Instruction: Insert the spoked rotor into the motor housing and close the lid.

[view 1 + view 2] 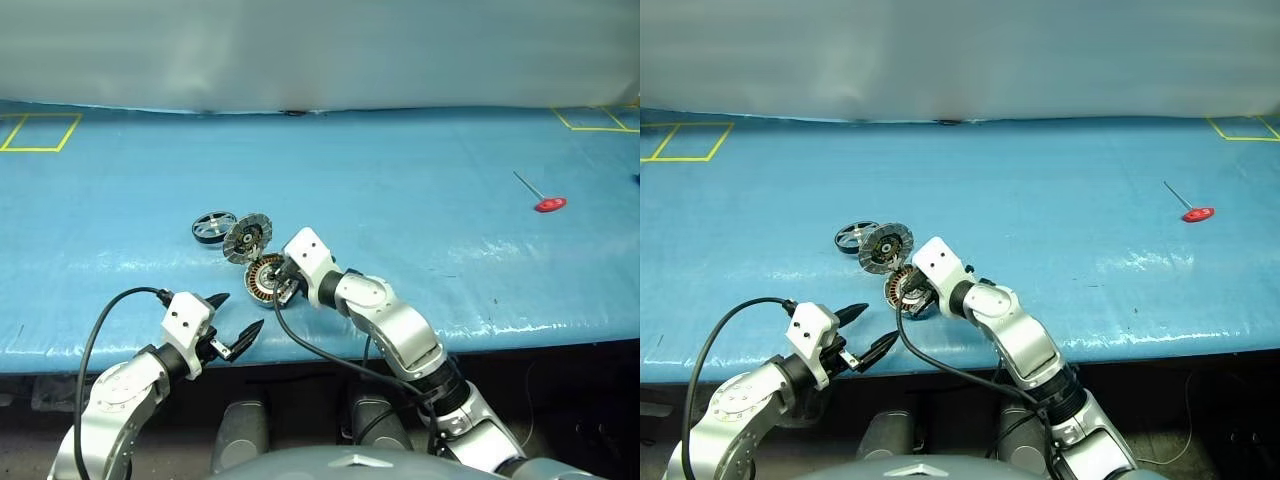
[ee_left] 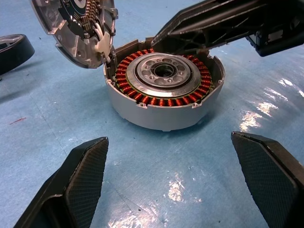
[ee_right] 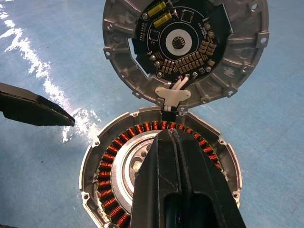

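Observation:
The motor housing (image 2: 161, 90) lies on the blue table with its copper windings showing. Its lid (image 3: 185, 47) stands tilted open at the far rim, joined by white wires, circuit board facing me. The spoked rotor (image 1: 213, 226) lies flat just left of the lid, apart from it. My right gripper (image 3: 167, 137) is shut with nothing between its fingers; it reaches over the housing's windings, its tip near the lid's joint. Whether it touches the housing I cannot tell. My left gripper (image 1: 235, 318) stands open, short of the housing on the near side, holding nothing.
A red-handled tool (image 1: 548, 204) lies far to the right. Yellow tape squares (image 1: 40, 130) mark the back corners. The table's front edge (image 1: 300, 350) runs just behind my left gripper. A black cable (image 1: 320, 355) hangs from the right wrist.

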{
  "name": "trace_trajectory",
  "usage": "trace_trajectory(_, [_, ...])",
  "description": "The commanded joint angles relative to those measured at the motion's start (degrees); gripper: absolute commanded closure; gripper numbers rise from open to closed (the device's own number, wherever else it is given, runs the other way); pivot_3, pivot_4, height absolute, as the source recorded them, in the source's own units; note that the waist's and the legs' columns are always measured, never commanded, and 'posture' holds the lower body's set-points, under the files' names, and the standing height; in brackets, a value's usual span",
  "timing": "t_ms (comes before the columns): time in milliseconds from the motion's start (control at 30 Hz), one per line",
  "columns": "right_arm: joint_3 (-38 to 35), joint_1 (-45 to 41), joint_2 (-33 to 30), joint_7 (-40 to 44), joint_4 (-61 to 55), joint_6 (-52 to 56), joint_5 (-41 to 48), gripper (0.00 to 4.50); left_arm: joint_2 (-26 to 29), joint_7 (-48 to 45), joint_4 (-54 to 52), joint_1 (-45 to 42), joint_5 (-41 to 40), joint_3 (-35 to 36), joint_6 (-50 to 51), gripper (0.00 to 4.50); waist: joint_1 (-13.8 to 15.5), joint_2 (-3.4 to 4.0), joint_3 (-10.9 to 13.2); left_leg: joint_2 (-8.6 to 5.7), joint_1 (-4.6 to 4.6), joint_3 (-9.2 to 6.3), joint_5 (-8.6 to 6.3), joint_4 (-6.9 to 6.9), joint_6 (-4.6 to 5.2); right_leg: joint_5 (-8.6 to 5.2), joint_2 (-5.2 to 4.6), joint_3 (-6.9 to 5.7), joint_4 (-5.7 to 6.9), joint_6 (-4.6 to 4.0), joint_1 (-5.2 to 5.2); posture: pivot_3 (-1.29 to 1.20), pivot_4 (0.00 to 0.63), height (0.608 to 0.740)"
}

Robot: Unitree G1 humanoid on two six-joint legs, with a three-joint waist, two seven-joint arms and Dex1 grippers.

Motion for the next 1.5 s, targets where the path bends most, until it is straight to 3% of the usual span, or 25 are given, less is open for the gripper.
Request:
trace_trajectory(33, [0.2, -0.9, 0.7, 0.1, -1.6, -0.1, 0.2, 4.45, 0.0, 0.1, -1.8, -0.2, 0.1, 0.1, -0.7, 0.0, 0.0, 0.0, 0.0, 0.0, 0.0, 0.0, 0.0, 0.0, 0.0, 0.0, 0.0, 0.0, 0.0, 0.0, 0.0, 0.0, 0.15, 0.74])
trace_trajectory(467, [1.5, -0.9, 0.6, 0.1, 2.3, 0.5, -1.1, 4.45, -0.3, 0.7, -2.1, 0.5, 0.0, 0.2, -0.8, 0.0, 0.0, 0.0, 0.0, 0.0, -0.01, 0.0, 0.0, 0.0, 0.0, 0.0, 0.0, 0.0, 0.0, 0.0, 0.0, 0.0, 0.15, 0.74])
trace_trajectory(1000, [1.7, 0.2, -2.1, 0.6, -2.6, 4.2, -0.8, 4.45, 0.7, -0.5, -2.0, 1.0, -0.7, 1.2, -1.5, 0.0, 0.0, 0.0, 0.0, 0.0, 0.01, 0.0, 0.0, 0.0, 0.0, 0.0, 0.0, 0.0, 0.0, 0.0, 0.0, 0.0, 0.15, 0.74])
trace_trajectory(1267, [-3.8, 0.5, -0.6, 0.8, -11.5, 8.5, 4.8, 4.45, 4.9, -4.7, -5.7, 3.3, -6.1, 10.0, -0.3, 0.0, 0.0, 0.0, 0.0, 0.02, -0.05, -0.02, 0.0, -0.01, -0.01, -0.01, 0.0, -0.02, 0.0, -0.01, -0.07, 0.0, 0.15, 0.74])
trace_trajectory(1500, [-3.6, 2.5, -3.2, 1.3, -15.2, 8.7, 6.2, 4.45, 11.7, -8.8, -3.7, 1.8, -9.5, 16.2, 4.9, 0.0, 0.1, 0.01, 0.0, 0.0, -0.04, -0.01, -0.01, -0.01, -0.02, -0.01, -0.02, -0.02, -0.03, -0.01, -0.04, 0.0, 0.15, 0.74])
